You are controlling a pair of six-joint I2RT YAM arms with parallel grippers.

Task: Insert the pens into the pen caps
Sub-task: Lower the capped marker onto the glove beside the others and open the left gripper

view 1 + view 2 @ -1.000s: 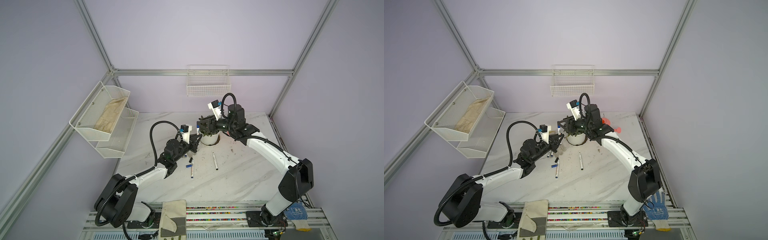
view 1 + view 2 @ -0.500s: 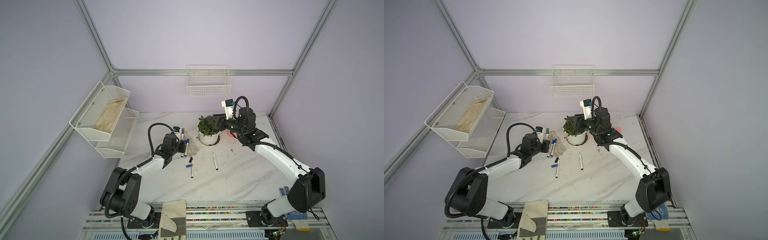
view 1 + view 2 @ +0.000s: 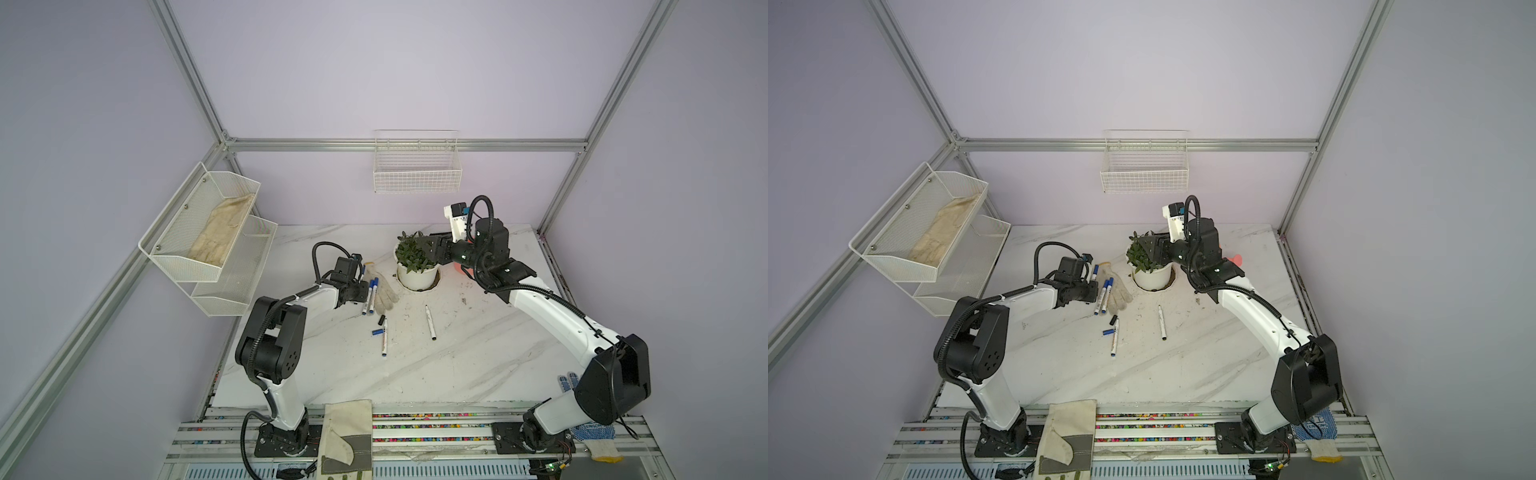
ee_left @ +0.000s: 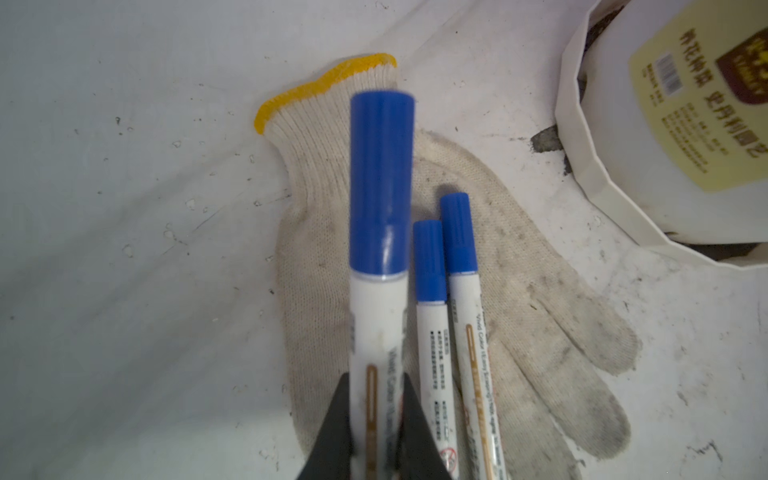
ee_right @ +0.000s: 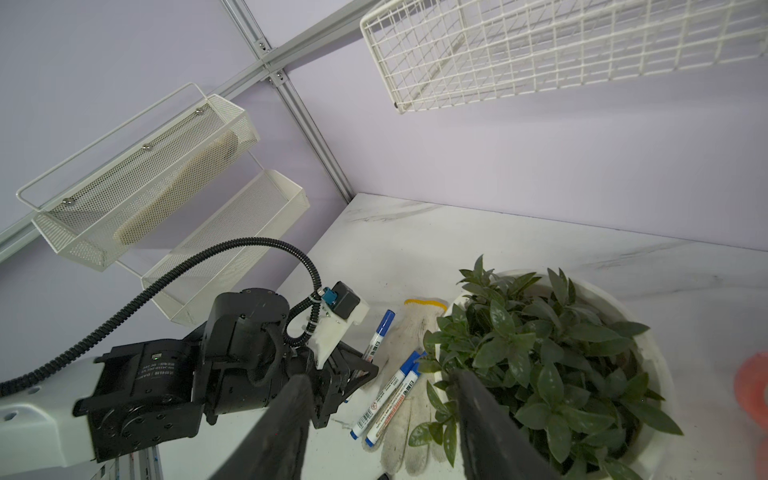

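Observation:
My left gripper (image 4: 376, 415) is shut on a white pen (image 4: 376, 328) with a blue pen cap (image 4: 381, 183) on it. It holds the pen low over the table beside a glove; in both top views it is left of the plant (image 3: 362, 283) (image 3: 1094, 286). Two more capped pens (image 3: 371, 295) (image 4: 432, 332) lie side by side on the glove. Two uncapped pens (image 3: 385, 337) (image 3: 430, 322) lie mid-table. A black cap (image 3: 381, 320) and a blue cap (image 3: 377, 332) lie loose by the nearer one. My right gripper (image 3: 428, 249) (image 5: 382, 415) hangs open and empty over the plant.
A knitted glove (image 3: 385, 293) lies left of the white plant pot (image 3: 417, 280). A red object (image 3: 1236, 260) sits behind the right arm. Mesh shelves (image 3: 208, 232) hang on the left wall and a wire basket (image 3: 417, 174) on the back wall. Another glove (image 3: 347, 432) drapes over the front rail.
A second ago both grippers met high beside the plant. The left arm has since swung down and left to the glove with the capped pen; the right gripper drew back to the right.

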